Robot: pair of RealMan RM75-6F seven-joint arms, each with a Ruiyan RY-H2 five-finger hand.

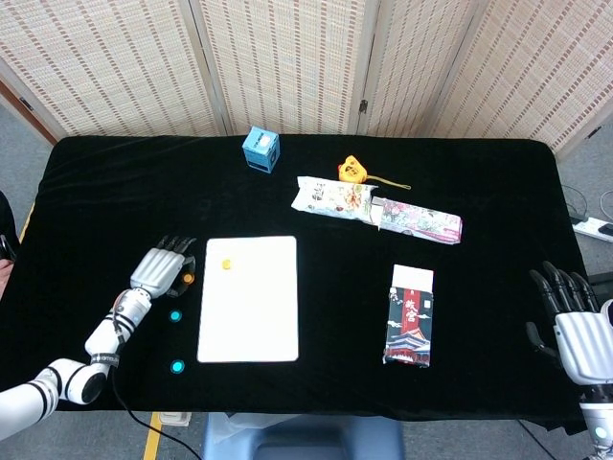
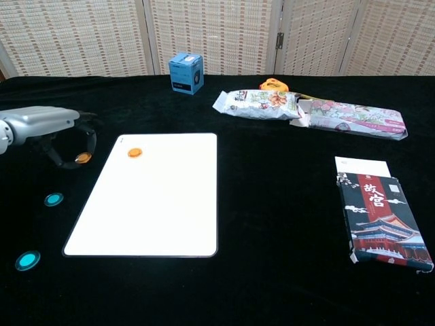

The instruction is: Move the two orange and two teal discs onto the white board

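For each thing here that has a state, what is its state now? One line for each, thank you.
left hand: pinches an orange disc, raised off the cloth
held orange disc: in the left hand, not yet on the board
second orange disc: lies on the white board
white board: flat on the table
two teal discs: on the cloth, left of the board
right hand: open, holds nothing
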